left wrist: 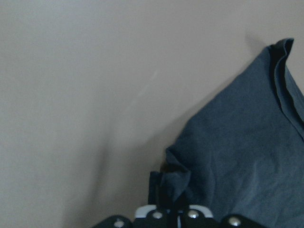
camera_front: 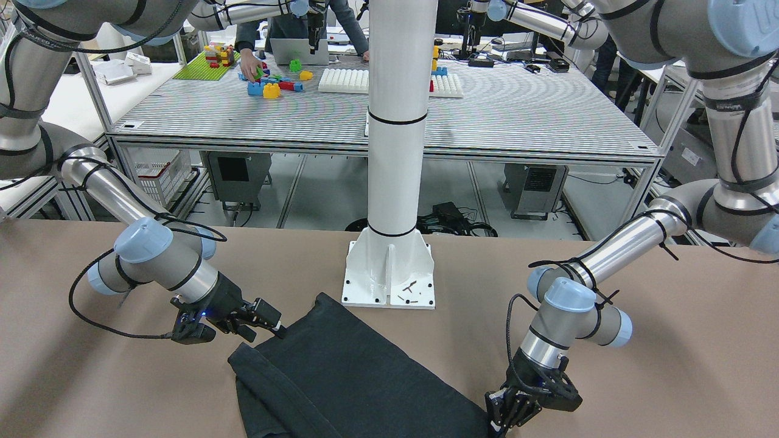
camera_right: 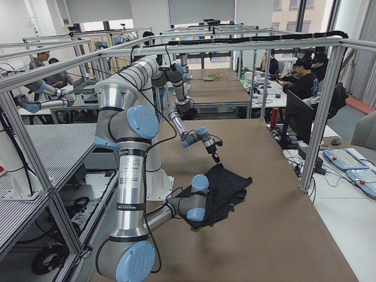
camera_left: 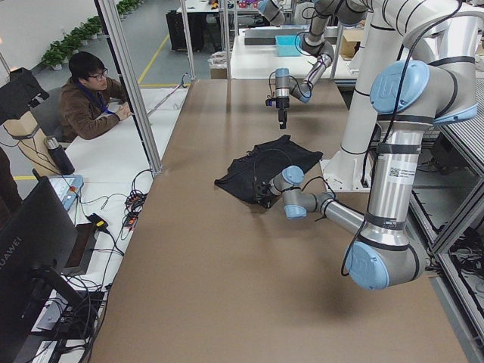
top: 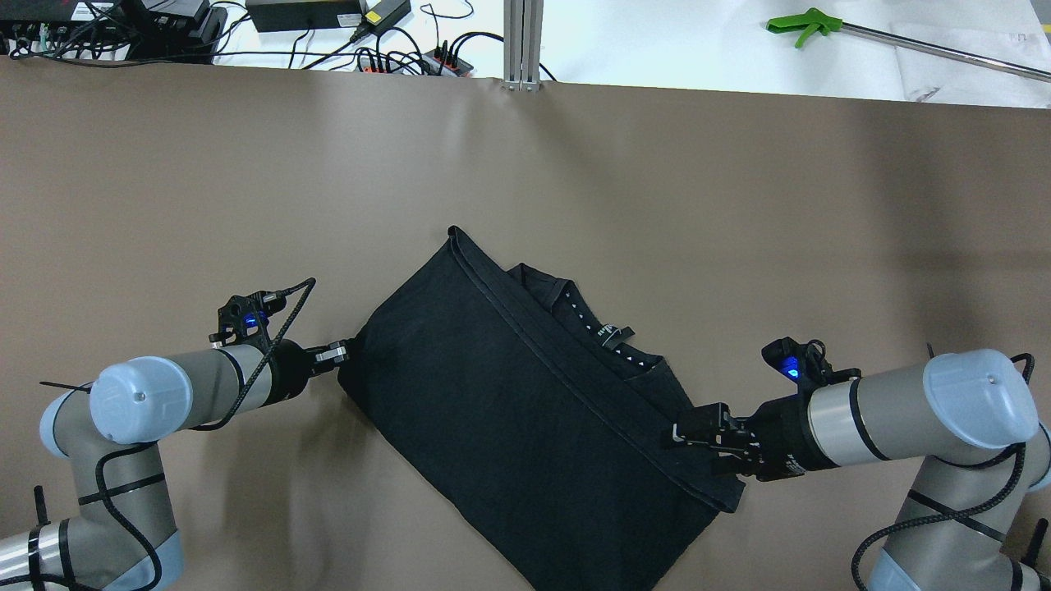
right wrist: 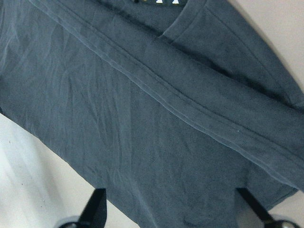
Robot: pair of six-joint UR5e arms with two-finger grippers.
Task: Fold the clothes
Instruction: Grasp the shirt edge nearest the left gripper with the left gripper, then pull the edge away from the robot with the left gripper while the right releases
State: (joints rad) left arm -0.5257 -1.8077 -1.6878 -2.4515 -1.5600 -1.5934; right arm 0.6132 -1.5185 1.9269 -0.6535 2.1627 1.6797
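The clothes are one black garment (top: 509,410) lying folded and slanted on the brown table, with its neckline and a small label (top: 608,332) peeking out from under the top layer. My left gripper (top: 338,355) sits at the garment's left corner. In the left wrist view its fingers (left wrist: 147,211) are shut on a bunched bit of that corner (left wrist: 173,183). My right gripper (top: 680,433) hovers over the hemmed right edge. The right wrist view shows its fingers (right wrist: 95,209) spread wide above the fabric (right wrist: 142,118), open and holding nothing.
The robot's white pedestal (camera_front: 389,267) stands at the table's near edge behind the garment. Beyond the far edge are cables and power strips (top: 328,12) and a green-handled grabber (top: 809,23). A person (camera_left: 91,94) sits at a side desk.
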